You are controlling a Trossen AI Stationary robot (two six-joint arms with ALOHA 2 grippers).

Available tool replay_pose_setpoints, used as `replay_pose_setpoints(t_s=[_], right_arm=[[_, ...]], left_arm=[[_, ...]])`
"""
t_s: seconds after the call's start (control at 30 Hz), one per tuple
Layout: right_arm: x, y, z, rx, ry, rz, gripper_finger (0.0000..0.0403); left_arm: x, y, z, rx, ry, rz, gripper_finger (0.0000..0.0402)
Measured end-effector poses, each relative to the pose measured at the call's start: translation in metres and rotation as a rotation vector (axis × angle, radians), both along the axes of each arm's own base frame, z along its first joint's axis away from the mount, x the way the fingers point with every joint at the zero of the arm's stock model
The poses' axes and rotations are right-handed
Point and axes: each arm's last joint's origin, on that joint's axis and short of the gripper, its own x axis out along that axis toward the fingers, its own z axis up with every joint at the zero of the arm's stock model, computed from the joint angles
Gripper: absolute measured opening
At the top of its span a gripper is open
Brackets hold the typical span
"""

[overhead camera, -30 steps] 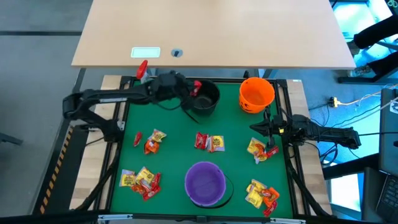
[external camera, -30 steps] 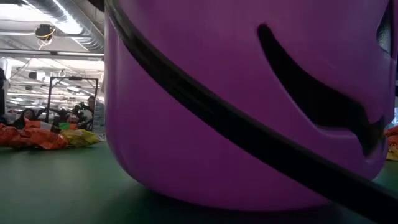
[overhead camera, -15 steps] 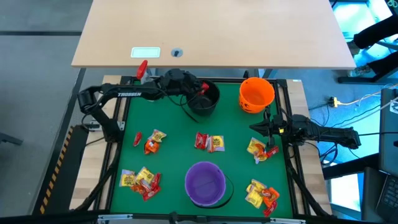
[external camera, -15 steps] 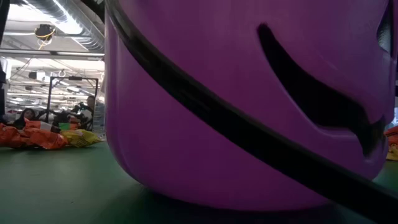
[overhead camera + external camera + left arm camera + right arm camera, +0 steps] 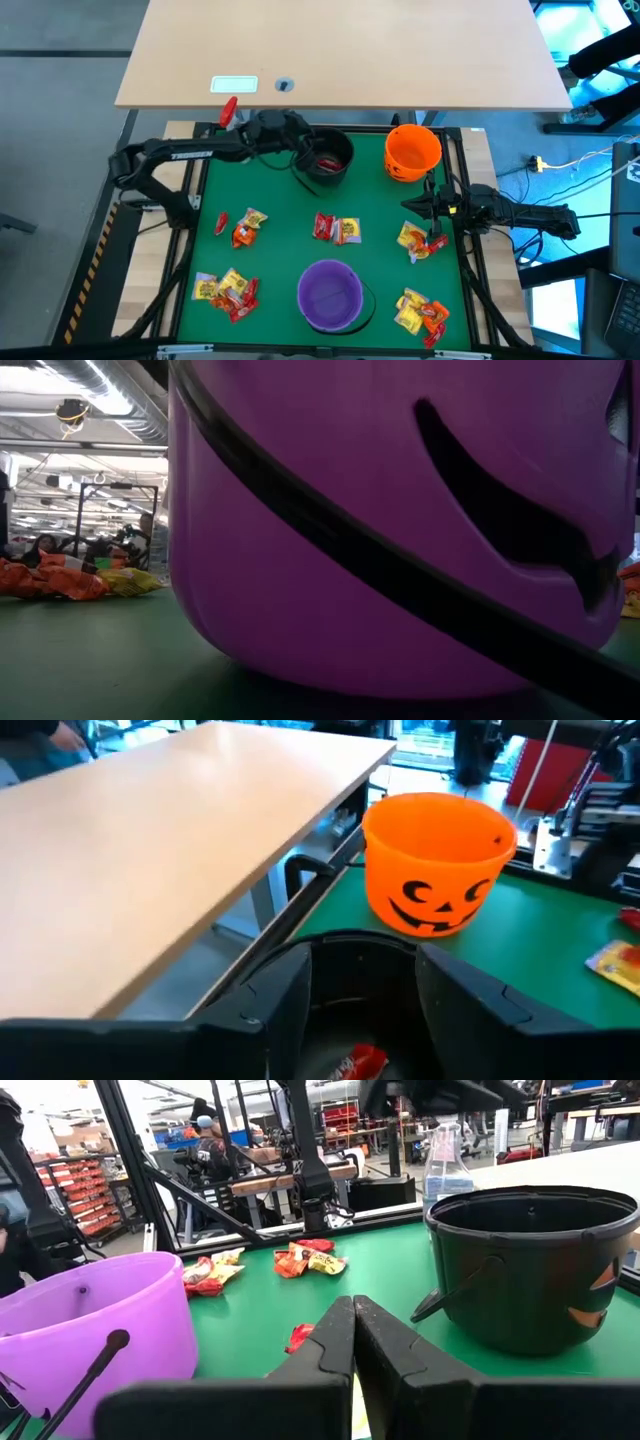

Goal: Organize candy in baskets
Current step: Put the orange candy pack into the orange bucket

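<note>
Three baskets stand on the green mat: black (image 5: 330, 158) at the far middle, orange (image 5: 413, 152) to its right, purple (image 5: 330, 295) near the front. My left gripper (image 5: 365, 990) hangs open over the black basket's left rim (image 5: 308, 148). A red candy (image 5: 358, 1064) lies inside that basket, below the fingers. Candy packets lie in several small piles on the mat (image 5: 245, 228) (image 5: 338, 230) (image 5: 225, 290) (image 5: 420, 312). My right gripper (image 5: 420, 205) is shut well above the mat at the right, beside a candy pile (image 5: 420, 240).
A spray bottle with a red trigger (image 5: 228, 110) stands on the mat, at its far left corner. A light wooden table (image 5: 340, 50) lies beyond the far edge. The purple basket (image 5: 400, 530) fills the low view, with candy (image 5: 60, 580) to its left.
My left gripper carried a red candy over the black basket and let it go. The candy has fallen into the basket and lies on its floor. The gripper has since drawn back a little toward the table's left edge.
</note>
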Motion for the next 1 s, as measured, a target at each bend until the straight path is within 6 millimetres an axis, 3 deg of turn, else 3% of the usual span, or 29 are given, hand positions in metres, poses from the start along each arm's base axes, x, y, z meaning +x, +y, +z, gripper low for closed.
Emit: replay_pose_setpoints(t_s=[0.13,0.33,0.67,1.0], right_arm=[[0.000,0.000,0.000,0.000,0.000,0.000,0.0010],[0.000,0.000,0.000,0.000,0.000,0.000,0.0010],[0.000,0.000,0.000,0.000,0.000,0.000,0.0010],[0.000,0.000,0.000,0.000,-0.001,0.000,0.0010]], left_arm=[[-0.010,-0.023,0.014,0.018,0.039,0.021,0.0169],[-0.025,-0.061,0.019,0.007,0.159,0.065,0.0167],[-0.037,-0.114,0.003,-0.057,0.337,0.122,0.0166],[-0.061,-0.172,-0.010,-0.055,0.444,0.199,0.0166]])
